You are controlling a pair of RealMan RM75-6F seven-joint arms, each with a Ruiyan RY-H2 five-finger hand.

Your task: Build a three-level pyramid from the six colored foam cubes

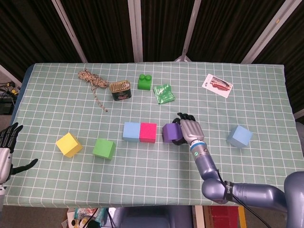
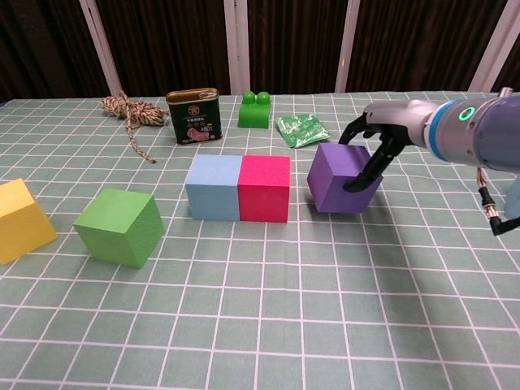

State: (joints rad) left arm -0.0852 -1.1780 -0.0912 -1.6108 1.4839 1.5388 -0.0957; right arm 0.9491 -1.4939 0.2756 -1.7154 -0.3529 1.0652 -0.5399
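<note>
Right hand [image 2: 382,138] grips purple cube [image 2: 341,179] — narrow gap beside pink cube [image 2: 264,188]; left hand [image 1: 5,151] open.

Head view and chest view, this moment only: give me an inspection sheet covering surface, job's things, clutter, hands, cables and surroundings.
Surface: table under a green checked cloth.
Job's things: light blue cube and pink cube touching in a row; purple cube just right of them, a small gap left; green cube and yellow cube apart at left; second light blue cube alone at right.
Clutter: twine, tin, green toy brick, green packet, card.
Hands: right hand holds the purple cube; left hand off the table edge, fingers apart, holding nothing.
Cables: nothing seen on the table.
Surroundings: dark panels with pale struts behind.
</note>
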